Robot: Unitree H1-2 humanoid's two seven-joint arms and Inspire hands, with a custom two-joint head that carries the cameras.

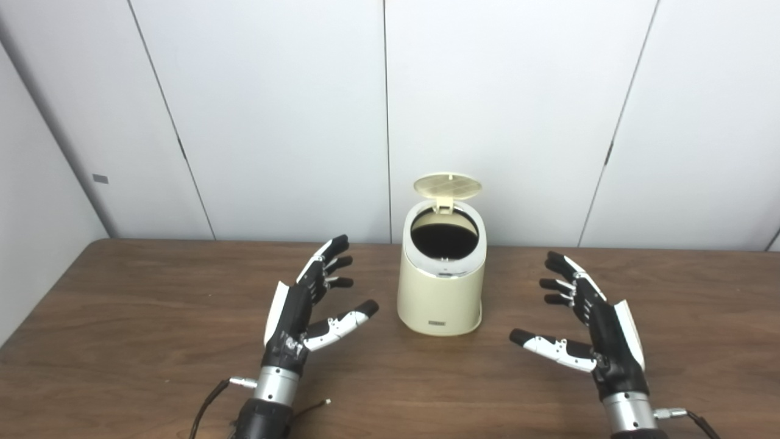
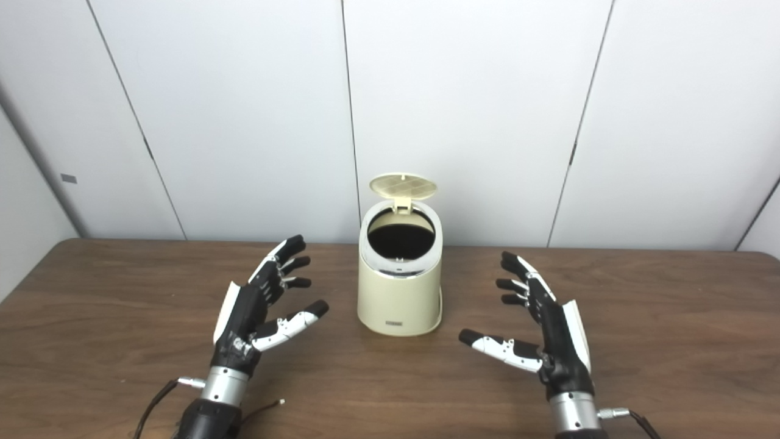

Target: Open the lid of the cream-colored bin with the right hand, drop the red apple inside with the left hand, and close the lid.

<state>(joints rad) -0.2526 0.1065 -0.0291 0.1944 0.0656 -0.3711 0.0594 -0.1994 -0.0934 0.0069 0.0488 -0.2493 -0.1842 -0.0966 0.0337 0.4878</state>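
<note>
The bin is seen on the table, near the far edge and between the two hands, well apart from each. Its lid is standing up, hinged at the back, and the dark round opening is shown; what is inside cannot be told, because only blackness is visible. The apple is not seen anywhere on the table and in neither hand, so it is judged either to be already dropped in or simply to be absent. The left hand is held above the table with fingers spread and nothing in it. The right hand is likewise held with fingers apart and holding nothing. The step that remains is judged to be the closing of the lid. The bin appears to be made of thin smooth plastic, so it is probably light and stiff, and it may slide or tip if it is pushed from the side. The lid is best pressed from above on its front edge, away from the hinge, with a gentle downward push. The small hinge tab is probably the weakest part and should not be forced.
</note>
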